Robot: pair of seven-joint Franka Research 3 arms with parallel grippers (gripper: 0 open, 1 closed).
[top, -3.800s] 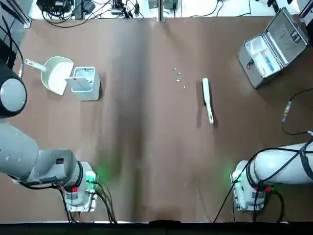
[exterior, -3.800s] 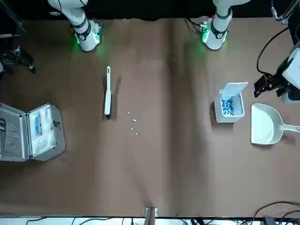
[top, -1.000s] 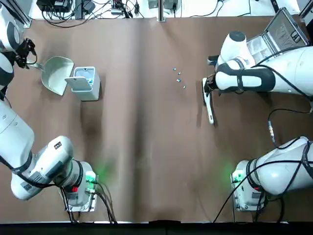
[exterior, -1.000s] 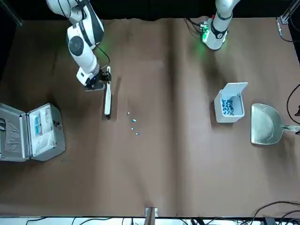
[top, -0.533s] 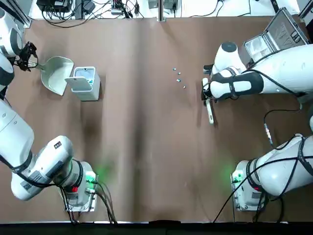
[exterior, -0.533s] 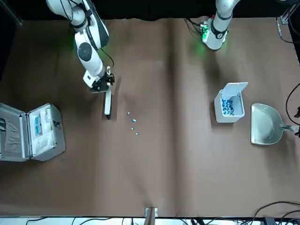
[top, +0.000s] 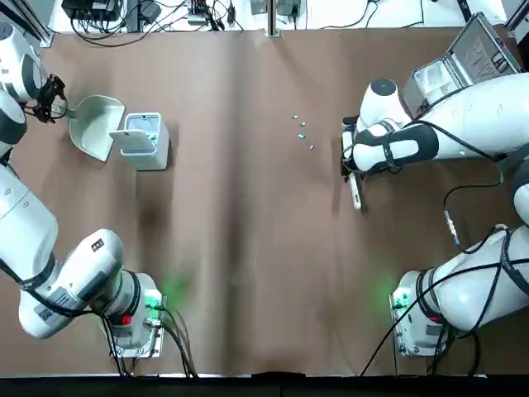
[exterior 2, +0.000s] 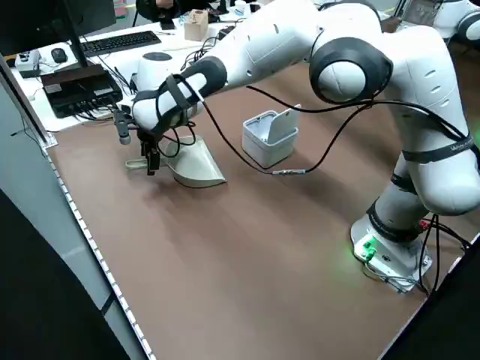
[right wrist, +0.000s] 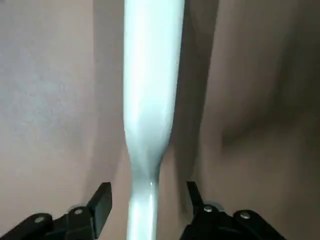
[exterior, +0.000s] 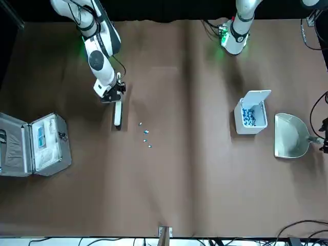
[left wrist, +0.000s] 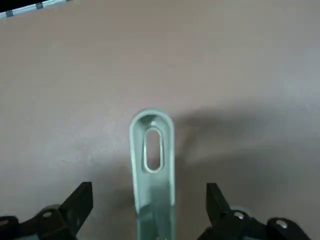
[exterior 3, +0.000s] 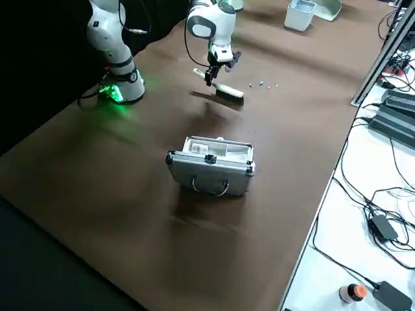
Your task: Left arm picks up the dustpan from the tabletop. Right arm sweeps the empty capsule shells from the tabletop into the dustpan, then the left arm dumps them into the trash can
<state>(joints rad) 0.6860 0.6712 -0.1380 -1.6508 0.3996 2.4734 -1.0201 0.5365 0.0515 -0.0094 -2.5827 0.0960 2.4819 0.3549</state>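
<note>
Fingers (left wrist: 80, 200) of the left gripper (left wrist: 149, 202) are wide apart, one on each side of the thin handle of the dustpan (top: 92, 124). They do not touch the handle. The dustpan lies flat on the bench (top: 240, 248) near its far left corner, with its handle pointing toward the left edge. The left gripper hangs low over the end of that handle, close to the left edge.

Just beside the dustpan, on the side toward the middle of the bench, stands the trash can (top: 142, 141). Its lid is flipped up and small blue bits show inside it.

The right gripper (right wrist: 145, 205) is also open, with a finger (right wrist: 102, 197) on each side of the narrow part of the white brush (exterior: 117, 114). The brush lies flat on the right half of the bench, and the gripper is low over its middle. I cannot tell if the fingers touch it.

The empty capsule shells (top: 302, 131) sit in a small loose bunch near the brush, on its side toward the middle of the bench. They are well apart from the dustpan.

A silver metal case (exterior: 33, 143) lies open near the far right corner of the bench.
</note>
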